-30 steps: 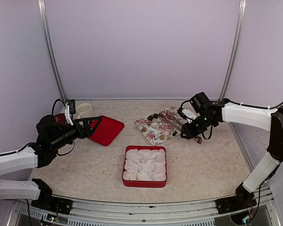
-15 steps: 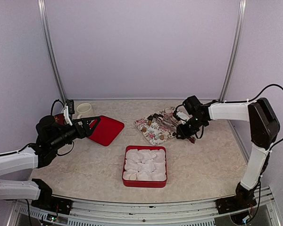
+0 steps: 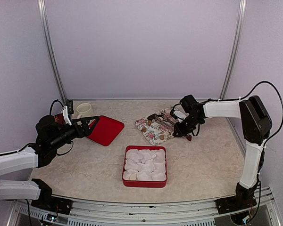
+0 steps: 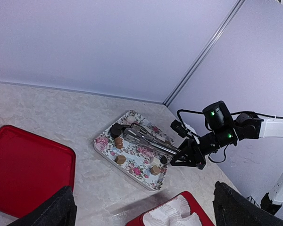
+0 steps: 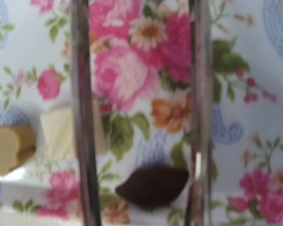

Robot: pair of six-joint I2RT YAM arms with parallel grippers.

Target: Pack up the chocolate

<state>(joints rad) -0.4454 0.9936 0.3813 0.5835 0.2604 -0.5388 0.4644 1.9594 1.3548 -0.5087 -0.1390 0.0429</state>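
the right gripper has swung in and dropped over the last second, from out beyond the right edge of the flowered tray to the tray's right corner, and the arm behind it has folded up tall at the elbow. it is clamped on the handle end of the tongs, which now reach low across the tray. in the wrist view the two metal arms of the tongs stand apart with nothing pinched. a dark piece lies on the tray in the gap between them, while a cream piece and a tan piece lie to the left, the cream one partly behind the left arm. where the tips sit against any piece i cannot tell. the chocolate i can make out is scattered on the tray, none of it lifted. the red box of white paper cups sits nearer the arms, just in front of the tray. the left gripper has not moved. its fingers are spread wide, holding nothing, beside the red lid. so this looks like lining up a pick. the likely next need is a squeeze on the dark piece, then a carry to a cup.
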